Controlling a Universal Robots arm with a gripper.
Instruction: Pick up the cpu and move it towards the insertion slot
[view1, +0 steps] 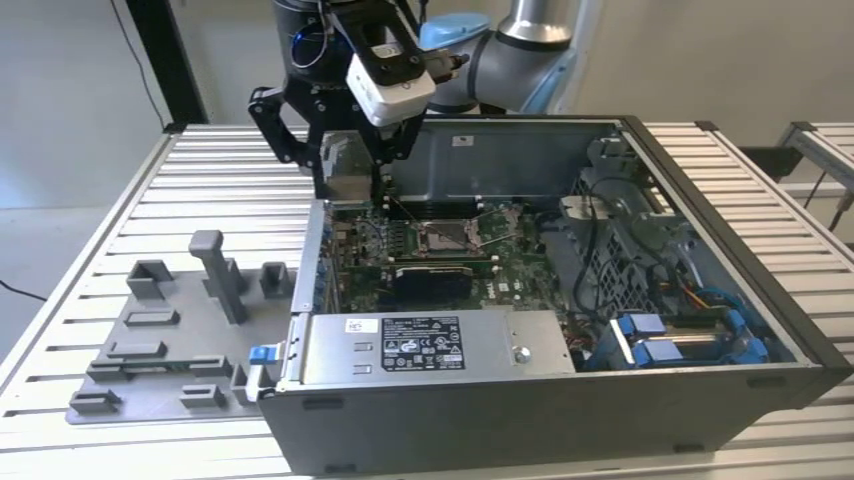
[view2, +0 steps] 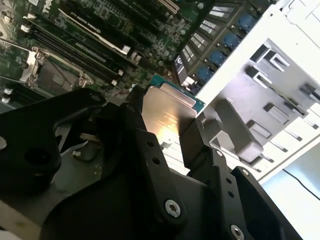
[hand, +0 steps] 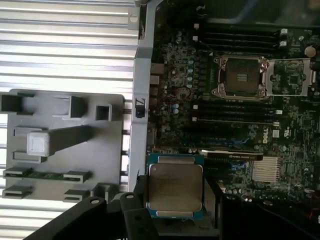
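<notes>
My gripper (view2: 166, 131) is shut on the cpu (view2: 167, 111), a thin square chip with a silvery top, pinched by its edges between the two black fingers (view2: 192, 142). In the first wrist view the cpu (hand: 175, 186) sits in the gripper (hand: 175, 196) just inside the case wall, above the green board. The insertion slot (hand: 243, 76), with a silver frame and brownish centre, lies open further in on the board, apart from the chip. In the exterior view the gripper (view1: 346, 178) hangs over the case's wall at that view's left, with the insertion slot (view1: 445, 236) lower and to the right.
The open computer case (view1: 747, 300) lies on a slatted metal table (view1: 227, 170). A grey fixture tray (view1: 147, 350) with upright blocks sits at the exterior view's left. The power supply (view1: 414, 345), cables and blue-clipped drive bays (view1: 667, 345) crowd the near side of the case.
</notes>
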